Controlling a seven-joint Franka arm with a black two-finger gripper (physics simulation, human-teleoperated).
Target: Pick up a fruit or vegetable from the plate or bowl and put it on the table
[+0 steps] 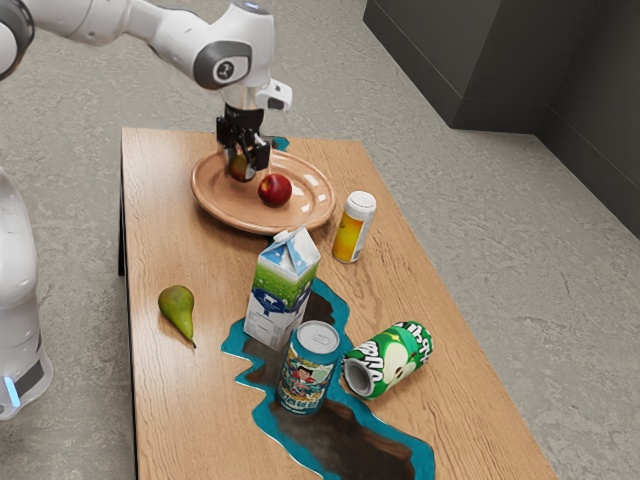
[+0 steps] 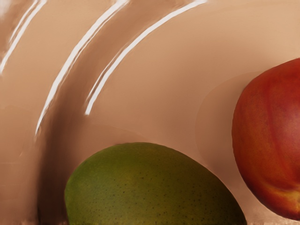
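"Why was the gripper [image 1: 243,145] so low, upper left in the exterior view?"
"Probably to take the green mango [image 2: 150,187] directly beneath it, at the plate's [image 1: 225,206] left side; the red fruit [image 1: 275,190] sat nearby."
"Pinching it?"
"I couldn't tell whether it was spread or closed."

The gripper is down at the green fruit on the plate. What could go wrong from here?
The green fruit is smooth and rounded, so it may slip or roll during the lift. The red fruit sits close beside it; a sideways move of the gripper could nudge it across the plate. If the path to the table swings low over the near rim, the upright yellow bottle or the carton might be knocked over.
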